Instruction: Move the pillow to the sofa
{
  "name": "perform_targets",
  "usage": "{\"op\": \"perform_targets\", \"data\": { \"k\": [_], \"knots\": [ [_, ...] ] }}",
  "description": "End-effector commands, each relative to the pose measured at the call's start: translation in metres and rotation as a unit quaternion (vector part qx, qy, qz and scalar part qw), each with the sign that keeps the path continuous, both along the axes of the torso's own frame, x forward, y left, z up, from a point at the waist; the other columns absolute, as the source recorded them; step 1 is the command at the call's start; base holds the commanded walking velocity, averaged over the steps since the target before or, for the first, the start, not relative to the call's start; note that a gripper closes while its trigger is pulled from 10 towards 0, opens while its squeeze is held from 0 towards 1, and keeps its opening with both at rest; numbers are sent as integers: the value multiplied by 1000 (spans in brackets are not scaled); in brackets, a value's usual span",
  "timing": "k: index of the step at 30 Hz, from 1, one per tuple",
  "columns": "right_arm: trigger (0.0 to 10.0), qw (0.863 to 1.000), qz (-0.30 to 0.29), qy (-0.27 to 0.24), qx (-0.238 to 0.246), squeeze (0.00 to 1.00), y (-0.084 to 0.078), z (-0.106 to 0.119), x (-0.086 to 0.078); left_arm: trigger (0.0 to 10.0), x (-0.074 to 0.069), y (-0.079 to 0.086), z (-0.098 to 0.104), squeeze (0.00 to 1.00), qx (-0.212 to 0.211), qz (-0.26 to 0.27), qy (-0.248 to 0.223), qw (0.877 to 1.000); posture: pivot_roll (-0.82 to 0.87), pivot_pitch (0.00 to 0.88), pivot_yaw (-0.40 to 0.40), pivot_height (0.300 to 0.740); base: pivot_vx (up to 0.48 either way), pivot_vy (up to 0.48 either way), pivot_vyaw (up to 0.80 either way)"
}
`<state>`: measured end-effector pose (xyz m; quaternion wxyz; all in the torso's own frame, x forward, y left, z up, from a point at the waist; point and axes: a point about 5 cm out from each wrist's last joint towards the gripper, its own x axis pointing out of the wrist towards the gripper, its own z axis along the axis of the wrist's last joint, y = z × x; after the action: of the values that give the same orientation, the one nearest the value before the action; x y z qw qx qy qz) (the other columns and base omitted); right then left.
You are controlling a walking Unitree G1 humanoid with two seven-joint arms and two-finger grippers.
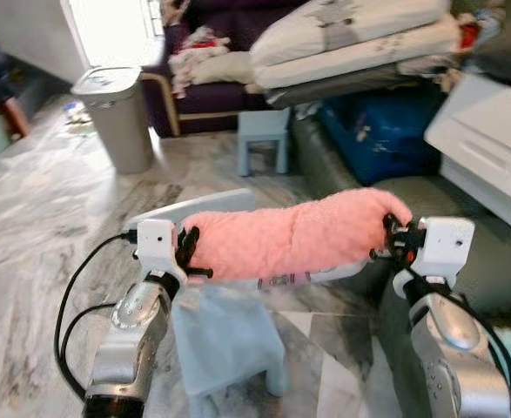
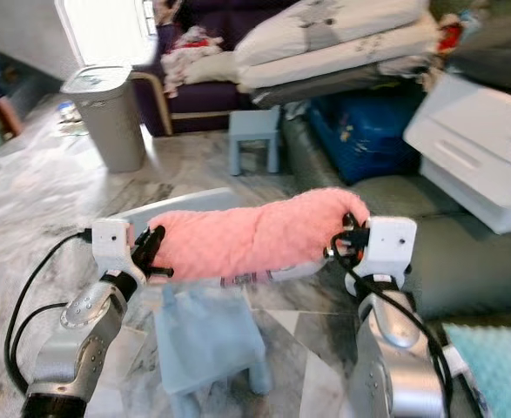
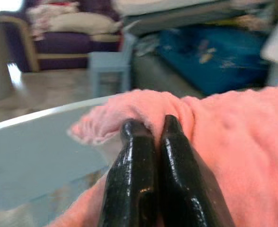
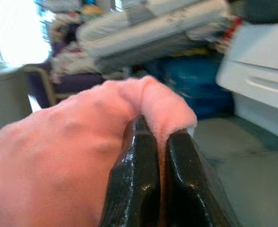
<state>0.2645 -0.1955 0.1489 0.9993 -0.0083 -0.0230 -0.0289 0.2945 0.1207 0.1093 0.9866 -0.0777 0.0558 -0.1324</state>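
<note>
Two grippers carry the pink pillow (image 1: 294, 233) crosswise mid-frame: left gripper (image 1: 191, 253) and right gripper (image 1: 393, 239) clamp opposite ends; grey sofa (image 1: 429, 196) lies right.

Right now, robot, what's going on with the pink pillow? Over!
Left gripper and right gripper both shut on pink pillow, one at each end. Pillow held up above small blue stool. Grey sofa just ahead on right.

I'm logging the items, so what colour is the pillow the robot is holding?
Pink, a plain fuzzy pink; the pillow shows best in the left eye view, held between both grippers.
</note>
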Motion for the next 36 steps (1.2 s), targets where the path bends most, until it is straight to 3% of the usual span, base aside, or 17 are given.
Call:
{"op": "perform_targets", "data": {
  "k": [1, 13, 19, 36],
  "knots": [
    [10000, 1000, 16, -8, 8, 0, 9, 4, 1, 10000, 1, 12, 1, 0, 14, 15, -1, 1000, -198, 18, 59, 740, 0, 480, 0],
    [10000, 1000, 16, -7, 7, 0, 9, 4, 0, 10000, 1, 12, 1, 0, 13, 15, 1, 1000, -199, 16, 59, 740, 0, 480, 0],
    [10000, 1000, 21, 1, 3, 0, 10, 2, 1, 10000, 1, 9, 0, 0, -16, 12, 13, 1000, -198, 19, 55, 740, 0, 0, 0],
    [10000, 1000, 24, 7, 5, 0, 11, 1, 1, 10000, 4, 7, 1, 0, -42, 9, 25, 999, -205, 15, 54, 740, 0, 0, 0]
  ]
}}
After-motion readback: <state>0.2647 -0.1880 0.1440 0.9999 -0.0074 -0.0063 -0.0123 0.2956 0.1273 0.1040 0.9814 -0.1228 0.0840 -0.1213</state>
